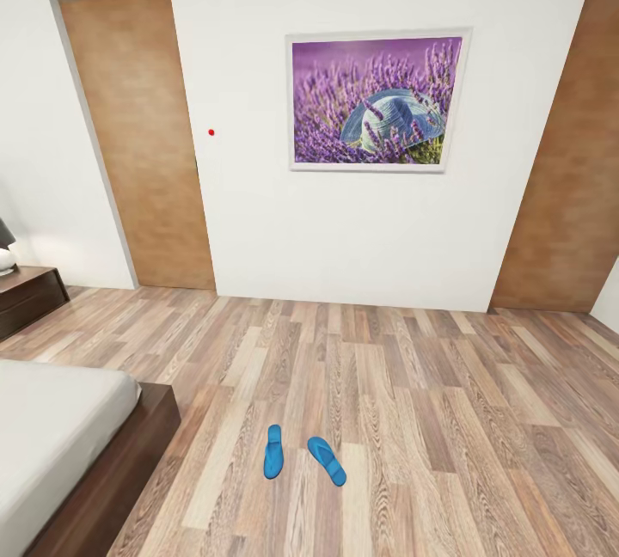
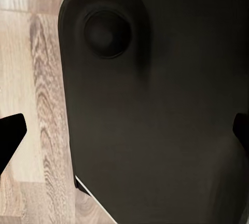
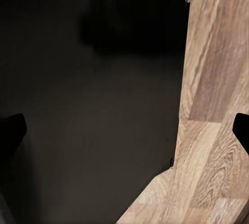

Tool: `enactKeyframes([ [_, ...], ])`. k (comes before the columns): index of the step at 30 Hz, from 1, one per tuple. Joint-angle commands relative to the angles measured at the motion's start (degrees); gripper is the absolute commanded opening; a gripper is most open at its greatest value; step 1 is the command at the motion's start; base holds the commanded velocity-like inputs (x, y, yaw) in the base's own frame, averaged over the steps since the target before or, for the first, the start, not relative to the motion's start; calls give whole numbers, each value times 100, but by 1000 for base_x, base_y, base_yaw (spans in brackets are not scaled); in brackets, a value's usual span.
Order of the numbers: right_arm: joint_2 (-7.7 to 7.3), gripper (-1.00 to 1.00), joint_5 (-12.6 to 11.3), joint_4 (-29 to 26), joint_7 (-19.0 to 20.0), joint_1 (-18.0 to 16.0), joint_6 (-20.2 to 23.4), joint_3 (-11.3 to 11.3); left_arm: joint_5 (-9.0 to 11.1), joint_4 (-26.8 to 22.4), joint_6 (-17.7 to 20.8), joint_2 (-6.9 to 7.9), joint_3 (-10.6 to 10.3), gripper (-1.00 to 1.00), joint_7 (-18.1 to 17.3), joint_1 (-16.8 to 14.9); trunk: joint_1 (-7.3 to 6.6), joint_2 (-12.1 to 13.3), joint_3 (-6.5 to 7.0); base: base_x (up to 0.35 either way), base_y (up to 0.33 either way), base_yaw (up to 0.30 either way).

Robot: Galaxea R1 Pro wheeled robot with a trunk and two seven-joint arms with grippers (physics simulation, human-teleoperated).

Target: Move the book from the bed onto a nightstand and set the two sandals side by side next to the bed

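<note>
My left wrist camera shows my body shell (image 2: 155,120): smooth, matte, dark grey, rounded, with a round dimple (image 2: 106,32) and a pale edge. Black fingertips (image 2: 10,136) sit at both frame edges.

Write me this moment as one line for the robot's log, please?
room: bedroom | sandals: on floor, apart, angled | bed: corner at left | nightstand: far left | hands: left and right open, empty

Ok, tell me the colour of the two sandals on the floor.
Bright blue, both sandals; clearest in the head view.
</note>
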Motion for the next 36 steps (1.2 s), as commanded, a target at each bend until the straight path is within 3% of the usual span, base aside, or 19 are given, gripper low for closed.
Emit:
enactKeyframes([
  [1, 1, 100, 5, -9, -10, 0, -21, -9, -6, -50, 5, 0, -1, 100, 1, 3, 0, -2, -3, 0, 0, 0],
  [10, -21, 100, 0, -264, -48, -8, -74, -54, -1, -340, 3, -75, 0, 100, 23, 1, 0, -2, -3, 0, 0, 0],
  [19, -55, 100, -16, -555, -300, -41, -78, -116, 292, -630, -287, -303, -2, 100, 40, 1, 0, -2, -3, 0, 0, 0],
  [20, -135, 100, -24, -2544, -476, -42, -80, -219, 473, -4801, -401, -349, 6, 100, 39, 1, 0, -2, -3, 0, 0, 0],
  [28, -235, 100, -111, -2533, -473, -44, -84, -1390, 501, -4470, -764, -271, 96, 100, 33, 1, 0, -2, -3, 0, 0, 0],
  [33, -240, 100, -124, -2529, -464, -44, -107, -1636, 505, -4289, -1396, -204, 134, 100, 45, 1, 0, -2, -3, 0, 0, 0],
  [36, -241, 100, -126, -2529, -462, -44, -113, -1675, 509, -4253, -1561, -166, 158, 100, 51, 1, 0, -2, -3, 0, 0, 0],
])
